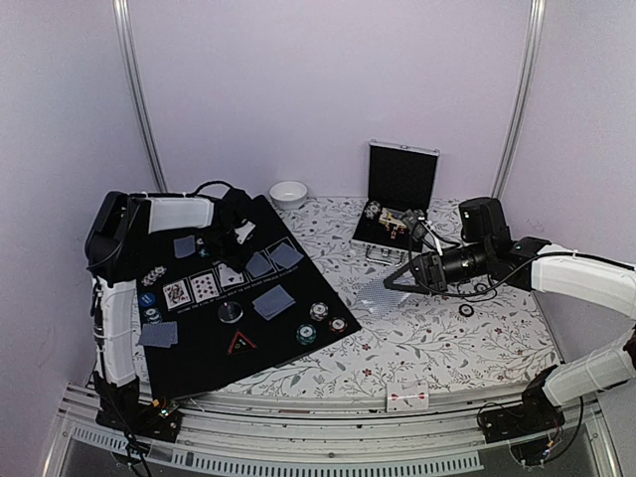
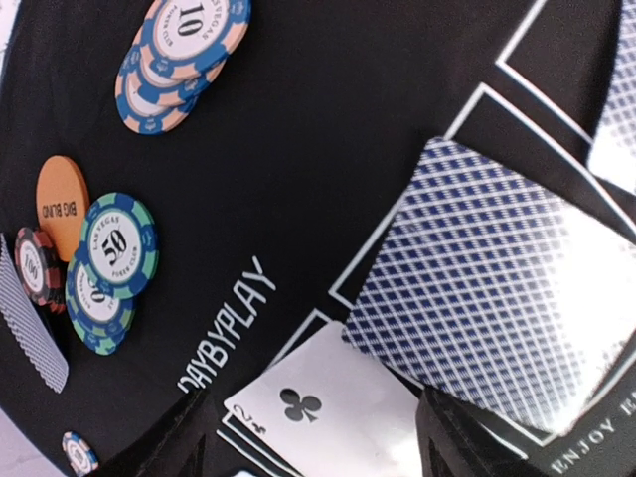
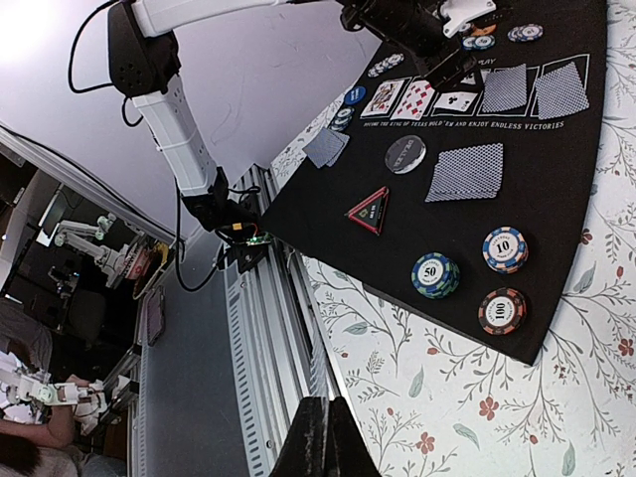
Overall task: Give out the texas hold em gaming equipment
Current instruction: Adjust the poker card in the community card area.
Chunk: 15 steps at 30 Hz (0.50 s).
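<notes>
The left gripper (image 2: pixel 316 425) hung low with its fingers spread, nothing between them, over the two of clubs (image 2: pixel 328 412) and a face-down card (image 2: pixel 497 298) on the black mat (image 1: pixel 273 343). The right gripper (image 1: pixel 396 283) had its fingers pressed together above the flowered table (image 1: pixel 447 348). A loose card (image 1: pixel 373 296) showed at its tip — nipped or merely lying there, I could not tell.

Much looked dealt: a row of cards (image 1: pixel 204 286), chips (image 1: pixel 318 311) stacked in several places, the grey button (image 1: pixel 230 312) and the triangular marker (image 1: pixel 240 343). What was left seemed to sit in the open case (image 1: pixel 402 179) — a few chips and oddments inside. The white bowl (image 1: pixel 288 194) showed nothing I could make out.
</notes>
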Tool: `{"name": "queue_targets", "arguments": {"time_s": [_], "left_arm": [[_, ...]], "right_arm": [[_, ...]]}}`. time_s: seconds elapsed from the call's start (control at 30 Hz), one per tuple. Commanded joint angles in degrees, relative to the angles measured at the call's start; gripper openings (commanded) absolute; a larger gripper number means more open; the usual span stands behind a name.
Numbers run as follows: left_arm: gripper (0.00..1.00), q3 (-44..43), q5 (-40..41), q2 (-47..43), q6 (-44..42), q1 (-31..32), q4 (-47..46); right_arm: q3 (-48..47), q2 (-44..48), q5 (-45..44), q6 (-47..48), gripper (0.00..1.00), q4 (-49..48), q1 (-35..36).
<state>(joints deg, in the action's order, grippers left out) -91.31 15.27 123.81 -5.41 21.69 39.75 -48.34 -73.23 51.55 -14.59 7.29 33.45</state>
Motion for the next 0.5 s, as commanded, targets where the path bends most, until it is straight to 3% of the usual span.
{"name": "queue_targets", "arguments": {"time_s": [0.0,0.3,0.47], "left_arm": [[0.72,-2.9,2.2,2.6,-0.5,-0.1,0.3],[0.72,-4.2,0.7,2.4,-0.7,0.0,-0.4],[0.72,-1.4,-1.2,-0.1,0.1,0.1,0.1]], "right_arm": [[0.5,1.7,0.1,-0.5,0.02,-0.7,0.0],[0.4,1.8,-0.1,-0.6,0.02,-0.6,0.0],[0.7,1.2,-5.2,-1.2,0.02,1.2,-0.7]]}}
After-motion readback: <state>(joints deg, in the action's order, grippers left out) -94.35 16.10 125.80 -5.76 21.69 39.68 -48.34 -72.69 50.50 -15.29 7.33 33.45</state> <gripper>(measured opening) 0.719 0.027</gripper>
